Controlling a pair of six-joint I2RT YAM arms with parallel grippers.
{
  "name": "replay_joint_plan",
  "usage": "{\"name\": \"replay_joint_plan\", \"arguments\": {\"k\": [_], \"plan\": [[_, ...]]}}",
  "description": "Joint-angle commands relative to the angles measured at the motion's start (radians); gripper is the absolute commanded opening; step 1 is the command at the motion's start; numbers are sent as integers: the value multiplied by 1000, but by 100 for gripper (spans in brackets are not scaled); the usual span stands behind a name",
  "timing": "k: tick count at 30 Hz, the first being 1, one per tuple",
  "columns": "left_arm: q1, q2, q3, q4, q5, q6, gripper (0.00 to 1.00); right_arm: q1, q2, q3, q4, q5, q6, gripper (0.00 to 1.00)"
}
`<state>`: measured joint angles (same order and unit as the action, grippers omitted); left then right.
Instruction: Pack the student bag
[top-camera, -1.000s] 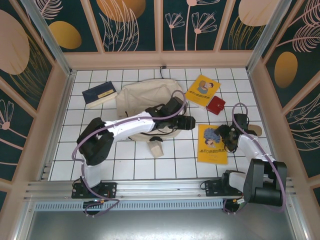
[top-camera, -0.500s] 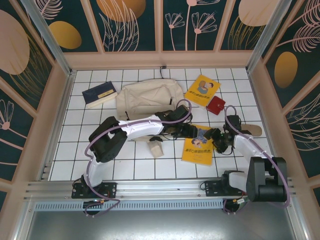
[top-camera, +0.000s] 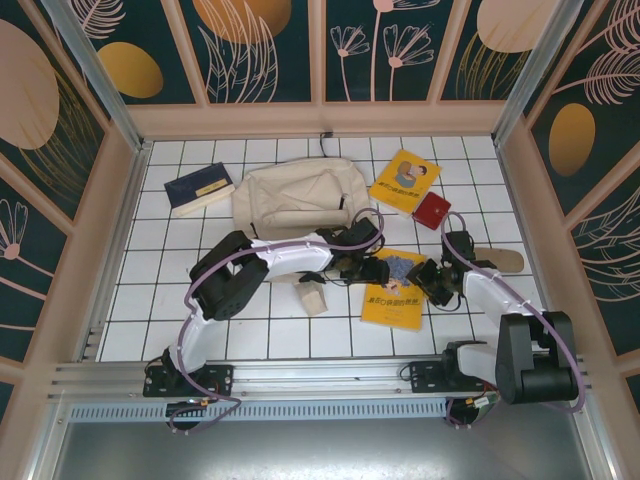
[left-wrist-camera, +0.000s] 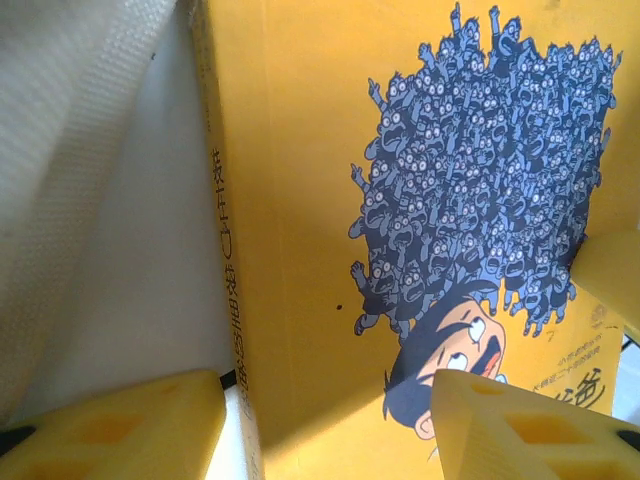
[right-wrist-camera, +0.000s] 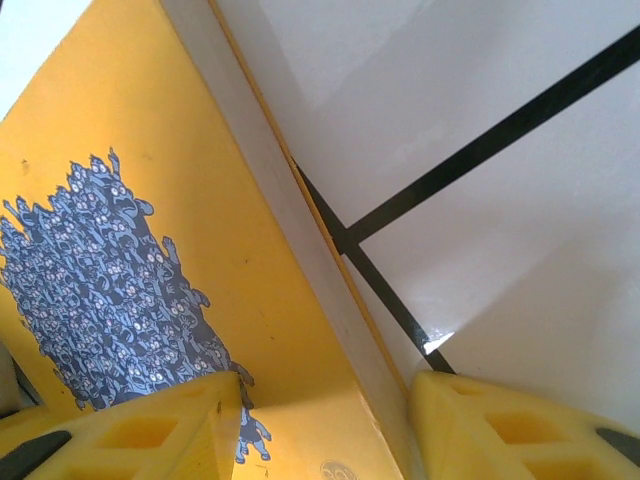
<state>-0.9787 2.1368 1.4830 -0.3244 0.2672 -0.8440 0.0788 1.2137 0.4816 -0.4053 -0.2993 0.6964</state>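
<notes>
1. My left gripper (left-wrist-camera: 325, 405) has its jaws apart, astride the spine of the yellow book (top-camera: 392, 298) at the book's ten o'clock corner. One finger is over the cover and the other is off the side (no pinch that I can see).
2. The right gripper (right-wrist-camera: 325, 400) is likewise unclosed, astride the page edge at the book's three o'clock.
3. The bag (top-camera: 295, 198) lies flat at eleven o'clock of the book, near it but apart. From above I cannot tell whether its zip is open.
4. I judge the step in hand to be taking hold of this book. A second yellow book (top-camera: 405, 178), a red wallet (top-camera: 432, 211) and a blue book (top-camera: 198, 188) lie around the bag at three, four and nine o'clock.
5. Next, one pair of jaws must clamp an edge firmly and lift the book. The bag's mouth will need holding open.
</notes>
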Motion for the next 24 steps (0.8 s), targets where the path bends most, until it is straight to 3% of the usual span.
{"name": "replay_joint_plan", "arguments": {"k": [1,9,17,24], "plan": [[-3,37,-5,-24,3,-16,59,23,40,-46,41,-69,18,48],[0,5,-36,141,116,-24,55,34,-37,29,-14,-119,-15,46],[-2,-59,-20,336,271,-36,54,35,27,-35,78,-153,14,43],[-2,-103,-52,406,298,-56,50,35,35,-82,145,-138,66,42]]}}
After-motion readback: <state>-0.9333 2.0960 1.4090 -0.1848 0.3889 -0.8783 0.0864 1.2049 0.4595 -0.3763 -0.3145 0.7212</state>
